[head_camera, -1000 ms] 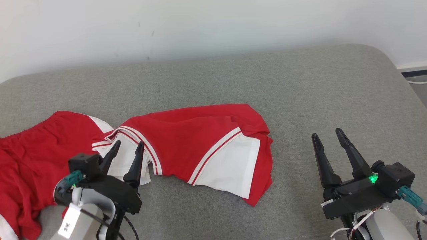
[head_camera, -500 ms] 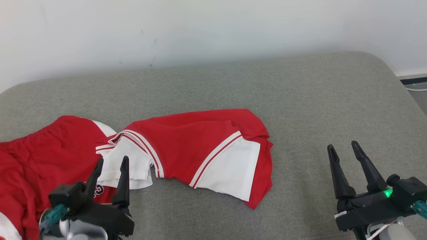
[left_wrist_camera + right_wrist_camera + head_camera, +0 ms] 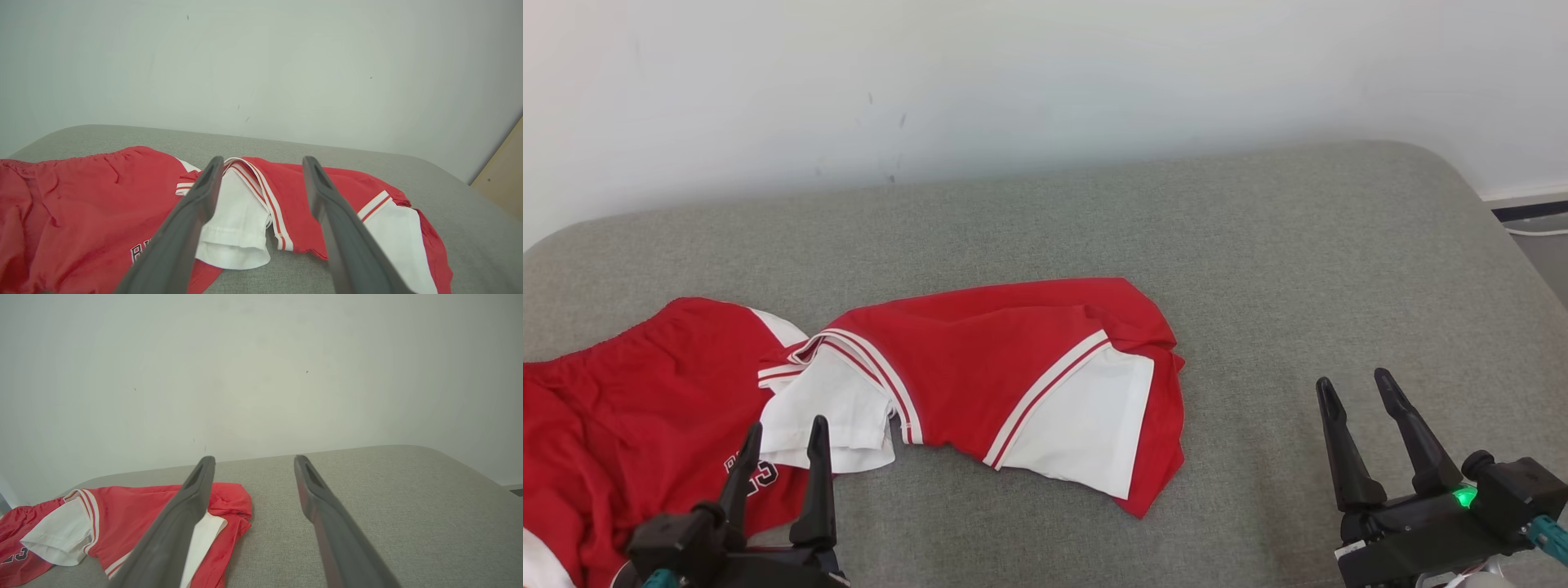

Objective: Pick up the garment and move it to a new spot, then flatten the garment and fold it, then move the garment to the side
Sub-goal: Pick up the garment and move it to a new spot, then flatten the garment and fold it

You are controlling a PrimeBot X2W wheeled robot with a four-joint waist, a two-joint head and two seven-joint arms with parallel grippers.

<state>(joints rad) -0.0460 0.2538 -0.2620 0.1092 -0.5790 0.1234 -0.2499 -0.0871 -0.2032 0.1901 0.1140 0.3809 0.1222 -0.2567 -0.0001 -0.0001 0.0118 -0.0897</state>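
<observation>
Partly cut off at the left edge, the garment (image 3: 980, 367) lies at the tips of the spread left gripper (image 3: 786, 429) and well left of the spread right gripper (image 3: 1352, 380).

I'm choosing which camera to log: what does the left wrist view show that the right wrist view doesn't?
Left wrist view: the left gripper, open, and a tan board at the right edge. Right wrist view: the right gripper, open, and a dark strip at the right edge. Both: the red-and-white garment, the grey cushion, the white wall.
</observation>
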